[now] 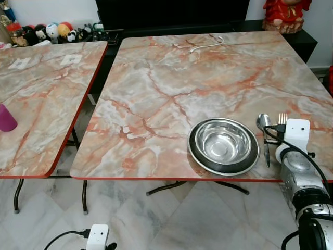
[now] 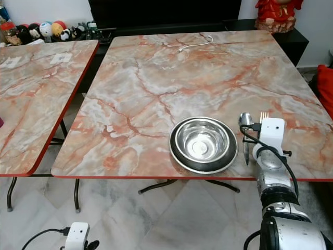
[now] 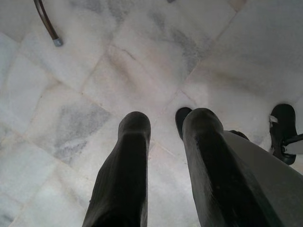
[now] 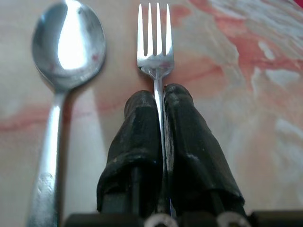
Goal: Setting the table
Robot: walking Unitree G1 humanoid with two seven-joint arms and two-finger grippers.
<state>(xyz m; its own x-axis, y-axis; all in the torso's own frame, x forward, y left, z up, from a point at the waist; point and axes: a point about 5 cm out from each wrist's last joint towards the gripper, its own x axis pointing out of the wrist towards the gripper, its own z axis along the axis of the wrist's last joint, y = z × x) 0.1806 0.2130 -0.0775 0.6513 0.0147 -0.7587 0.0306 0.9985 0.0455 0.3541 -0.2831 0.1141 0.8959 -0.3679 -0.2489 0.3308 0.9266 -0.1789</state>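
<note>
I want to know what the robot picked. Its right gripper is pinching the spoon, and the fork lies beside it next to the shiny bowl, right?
Not quite. The right gripper is shut on the fork, not the spoon. The right wrist view shows the fork's handle clamped between the black fingers, with the spoon lying free beside it. Both sit next to the shiny bowl.

I see even, bright daylight w/ soft shadows; glare on bowl (image 1: 223, 141) & spoon (image 4: 68, 42); wrist-cam foreground fingers blurry.
</note>
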